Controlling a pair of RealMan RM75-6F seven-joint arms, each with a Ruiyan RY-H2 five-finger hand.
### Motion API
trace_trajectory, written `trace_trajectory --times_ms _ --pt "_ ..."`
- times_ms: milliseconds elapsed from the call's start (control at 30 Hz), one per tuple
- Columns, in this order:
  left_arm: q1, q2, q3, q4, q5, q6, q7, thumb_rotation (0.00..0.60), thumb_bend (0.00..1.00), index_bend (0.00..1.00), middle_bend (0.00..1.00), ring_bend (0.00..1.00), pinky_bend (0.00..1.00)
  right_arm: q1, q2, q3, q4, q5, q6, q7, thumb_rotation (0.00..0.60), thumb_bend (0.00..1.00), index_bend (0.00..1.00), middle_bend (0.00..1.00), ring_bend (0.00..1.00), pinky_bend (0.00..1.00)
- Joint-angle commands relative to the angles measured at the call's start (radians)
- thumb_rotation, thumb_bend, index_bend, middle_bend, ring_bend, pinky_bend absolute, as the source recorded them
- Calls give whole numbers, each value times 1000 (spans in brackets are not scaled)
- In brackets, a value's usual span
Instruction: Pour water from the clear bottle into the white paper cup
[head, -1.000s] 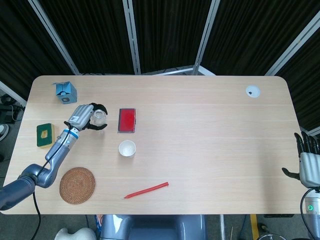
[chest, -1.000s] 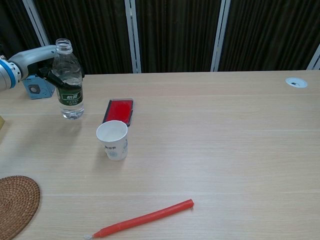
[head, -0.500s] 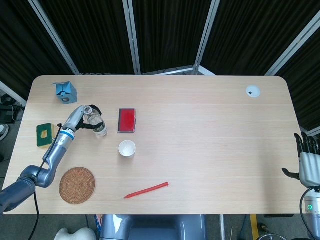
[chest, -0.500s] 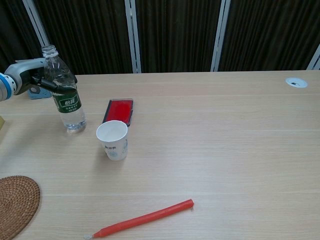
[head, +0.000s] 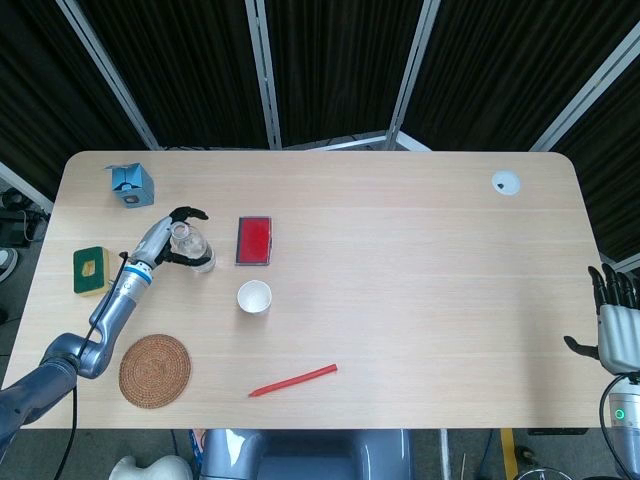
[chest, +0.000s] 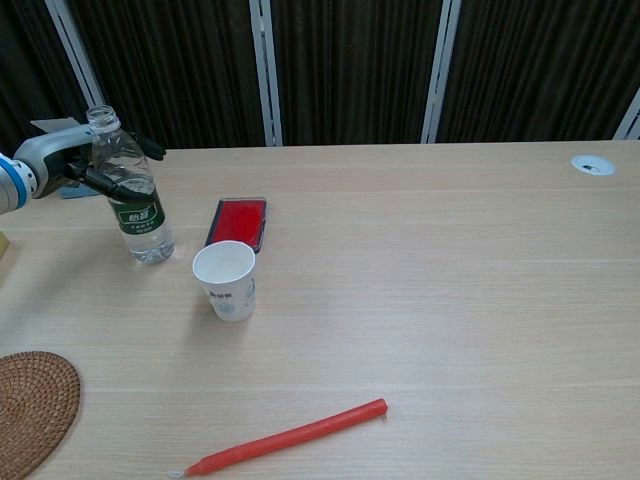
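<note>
Since the earlier frames the clear bottle (chest: 133, 195) had come down from its lifted, tilted pose and stood on the table, leaning slightly, capless, in front of the left hand (chest: 72, 165). That hand's fingers had spread and seemed to rest loosely around the bottle's upper part; whether they still gripped it I could not tell. The white paper cup (chest: 226, 280) stood upright just beyond the bottle, toward the table's middle. The right hand (head: 617, 325) waited well apart, fingers extended, holding nothing. The step looked like releasing or regrasping; pouring would next call for a firm hold and a tilt over the cup.
</note>
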Motion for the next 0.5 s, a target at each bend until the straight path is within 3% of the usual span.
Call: trace_trajectory --times_ms 33,300,500 --pt "5 11 11 -4 12 7 -19 600 1 181 109 4 135 0 1 -1 -1 -1 0 1 600 0 0 0 0 0" --pt "29 77 24 -50 31 53 -32 600 0 92 7 0 36 -3 5 -5 -11 -12 4 5 600 0 0 0 0 0" --pt "59 149 38 -113 45 100 -12 600 0 17 0 0 0 -4 9 -10 -22 -23 8 5 600 0 0 0 0 0"
